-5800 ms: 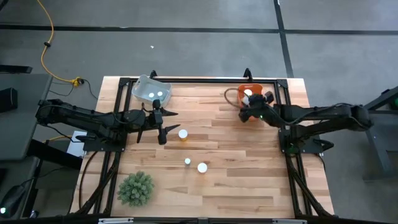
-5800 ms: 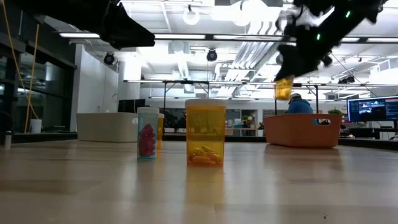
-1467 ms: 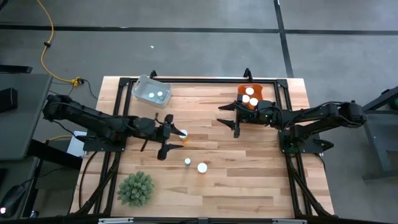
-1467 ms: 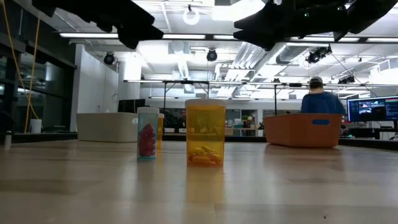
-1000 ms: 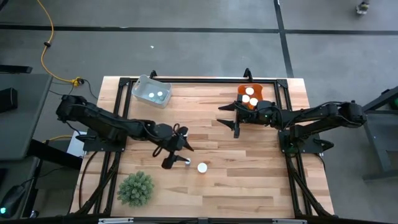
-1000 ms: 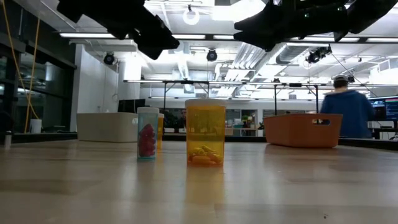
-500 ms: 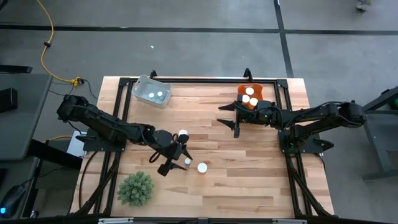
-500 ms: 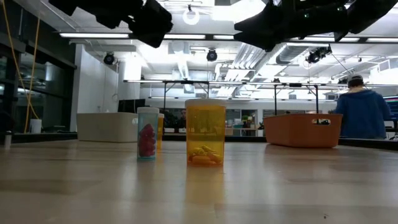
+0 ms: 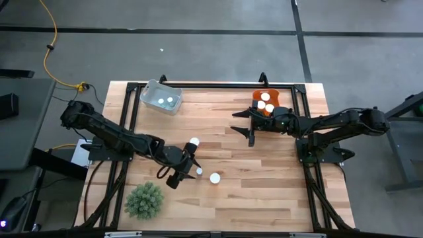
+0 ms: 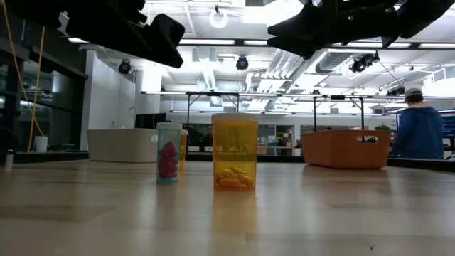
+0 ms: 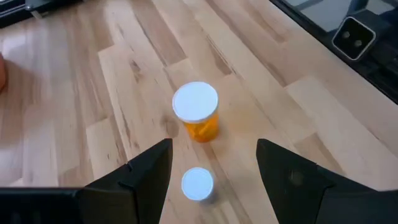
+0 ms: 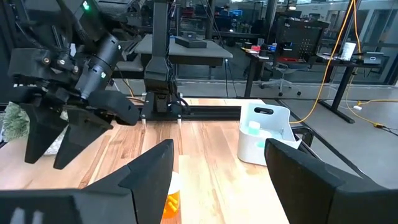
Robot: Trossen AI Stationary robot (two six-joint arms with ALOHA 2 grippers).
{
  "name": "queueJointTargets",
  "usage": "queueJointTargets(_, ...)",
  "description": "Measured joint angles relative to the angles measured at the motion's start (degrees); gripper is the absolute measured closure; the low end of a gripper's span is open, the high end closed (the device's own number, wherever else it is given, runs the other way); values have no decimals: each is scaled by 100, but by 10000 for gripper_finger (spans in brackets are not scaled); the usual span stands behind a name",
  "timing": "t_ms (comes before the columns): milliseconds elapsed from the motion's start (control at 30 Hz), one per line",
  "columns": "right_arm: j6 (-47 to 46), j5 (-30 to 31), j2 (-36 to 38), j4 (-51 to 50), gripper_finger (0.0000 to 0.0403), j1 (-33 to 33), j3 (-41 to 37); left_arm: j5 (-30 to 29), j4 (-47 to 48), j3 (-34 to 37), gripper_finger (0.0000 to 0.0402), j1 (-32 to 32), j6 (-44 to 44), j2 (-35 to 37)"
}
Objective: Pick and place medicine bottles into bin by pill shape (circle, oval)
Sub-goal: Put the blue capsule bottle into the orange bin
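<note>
Three medicine bottles with white caps stand upright on the wooden table: a large amber one (image 9: 215, 178), a small one (image 9: 199, 171) with pink pills (image 10: 168, 153), and an amber one (image 9: 194, 142) farther back. My left gripper (image 9: 186, 171) hovers open above the table just left of the small bottle. In the left wrist view the small cap (image 11: 198, 185) shows between its fingers, with the amber bottle (image 11: 196, 115) beyond. My right gripper (image 9: 242, 127) hangs open and level in front of the orange bin (image 9: 274, 96), touching nothing.
The orange bin at the far right holds three capped bottles. A pale bin (image 9: 153, 90) at the far left holds two caps. A green spiky plant ball (image 9: 144, 199) sits near the left front corner. A person (image 10: 419, 131) stands in the room beyond.
My left gripper has moved toward the table's near edge, sunk slightly and rolled about its own axis, staying open. The far amber bottle, covered by the arm a second ago, now shows. The bottles have not moved.
</note>
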State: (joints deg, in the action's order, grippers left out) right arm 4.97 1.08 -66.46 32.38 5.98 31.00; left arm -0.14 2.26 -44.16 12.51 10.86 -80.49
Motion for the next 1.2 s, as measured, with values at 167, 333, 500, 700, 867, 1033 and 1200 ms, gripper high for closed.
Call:
queueJointTargets(167,-2,0,0,0,158,0,0,120,-8,2,179,-82,-106,-155)
queueJointTargets(333,-2,0,0,0,158,1,0,114,-159,2,179,-208,-151,-589)
queueJointTargets(500,-22,0,0,0,158,0,0,120,-498,2,179,-236,-73,-1057)
queueJointTargets(700,-46,0,0,-2,158,2,0,118,-542,2,179,-238,-66,-1436)
queueJointTargets(867,-46,0,0,-1,158,2,0,118,-592,4,179,-238,-62,-1493)
queueJointTargets(1033,-46,0,0,0,158,1,0,93,-696,-3,199,-238,28,-1393)
queueJointTargets(1200,-46,0,0,-11,158,2,0,-168,-636,-4,227,-238,91,-1314)
